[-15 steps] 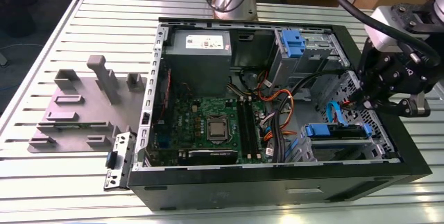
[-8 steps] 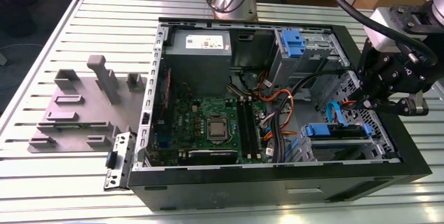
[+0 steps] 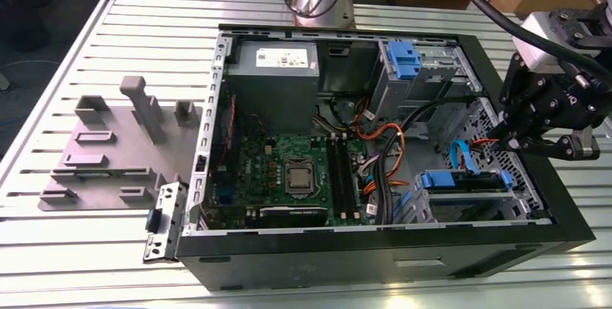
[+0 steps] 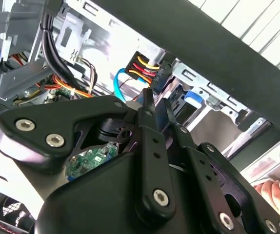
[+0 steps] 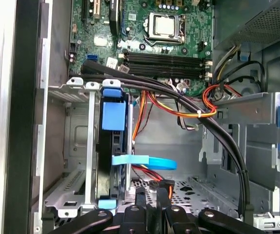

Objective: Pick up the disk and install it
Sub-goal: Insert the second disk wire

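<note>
**Evidently the drive sits low and at 8 o'clock from the claw**

Up close, the gripper (image 3: pixel 547 140) hangs over the 3 o'clock edge of the open computer case (image 3: pixel 535 241) in the exterior view. In the second wrist view its fingertips (image 4: pixel 148 100) stand pressed close together with nothing between them, so I judge it clenched and empty.

From the claw, the disk (image 3: pixel 457 180) lies near, at about 8 o'clock in the exterior view and lower down, inside the drive cage (image 3: pixel 478 205) in the case's 4 o'clock corner. In the first wrist view the disk (image 5: pixel 113 117) stands on edge between the cage rails, blue bracket end facing the camera and dark body running away below it. Its long axis, as I read the exterior view, runs roughly along the 9-to-3 line, parallel to the case's near wall.

A blue data cable (image 5: pixel 147 162) loops just beside the cage, between claw and drive. Farther out, the motherboard (image 3: pixel 287 173) lies at 9 o'clock from the gripper and the grey power supply (image 3: pixel 272 72) at 10 o'clock.
</note>
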Controlling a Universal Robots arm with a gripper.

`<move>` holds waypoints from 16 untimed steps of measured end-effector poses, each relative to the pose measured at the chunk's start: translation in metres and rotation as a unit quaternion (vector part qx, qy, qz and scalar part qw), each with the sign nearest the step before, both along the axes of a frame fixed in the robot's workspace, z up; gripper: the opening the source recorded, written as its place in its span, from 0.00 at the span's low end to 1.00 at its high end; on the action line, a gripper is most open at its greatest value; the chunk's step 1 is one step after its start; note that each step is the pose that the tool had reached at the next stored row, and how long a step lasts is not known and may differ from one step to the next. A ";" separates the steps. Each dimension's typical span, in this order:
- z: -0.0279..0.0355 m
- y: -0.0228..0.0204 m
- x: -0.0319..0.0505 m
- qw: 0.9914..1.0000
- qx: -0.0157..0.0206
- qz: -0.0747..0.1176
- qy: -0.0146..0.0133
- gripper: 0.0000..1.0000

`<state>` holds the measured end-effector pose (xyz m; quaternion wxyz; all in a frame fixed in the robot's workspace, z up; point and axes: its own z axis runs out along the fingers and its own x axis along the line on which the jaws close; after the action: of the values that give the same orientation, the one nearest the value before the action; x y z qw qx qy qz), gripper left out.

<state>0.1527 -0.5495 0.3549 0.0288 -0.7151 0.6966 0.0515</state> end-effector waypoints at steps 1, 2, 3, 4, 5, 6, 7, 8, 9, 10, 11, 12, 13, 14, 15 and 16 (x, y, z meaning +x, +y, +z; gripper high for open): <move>0.0000 0.0000 0.0002 1.000 0.000 0.000 0.000 0.24; 0.0000 0.0000 0.0003 1.000 0.000 0.000 0.000 0.24; 0.0000 -0.0001 0.0004 1.000 0.000 0.000 0.000 0.24; -0.0001 -0.0001 0.0005 1.000 0.000 0.000 0.000 0.24; 0.0000 0.0000 0.0004 1.000 0.000 0.000 0.000 0.24; -0.0001 0.0001 0.0005 1.000 0.000 0.000 0.000 0.24; 0.0000 0.0001 0.0004 1.000 0.000 0.000 0.000 0.24; 0.0009 0.0002 0.0004 1.000 0.000 0.000 0.000 0.24; 0.0018 0.0003 0.0004 1.000 0.000 0.000 0.000 0.24; 0.0023 0.0003 0.0004 1.000 0.000 0.000 0.000 0.24; 0.0023 0.0003 0.0004 1.000 0.000 0.000 0.000 0.24; 0.0023 0.0003 0.0004 1.000 0.000 0.000 0.000 0.24; 0.0023 0.0003 0.0004 1.000 0.000 0.000 0.000 0.24; 0.0025 0.0003 0.0004 1.000 0.000 0.000 0.000 0.24; 0.0026 0.0003 0.0004 1.000 0.000 0.000 0.000 0.24; 0.0026 0.0003 0.0004 1.000 0.000 0.000 0.000 0.24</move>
<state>0.1532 -0.5492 0.3575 0.0289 -0.7150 0.6966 0.0516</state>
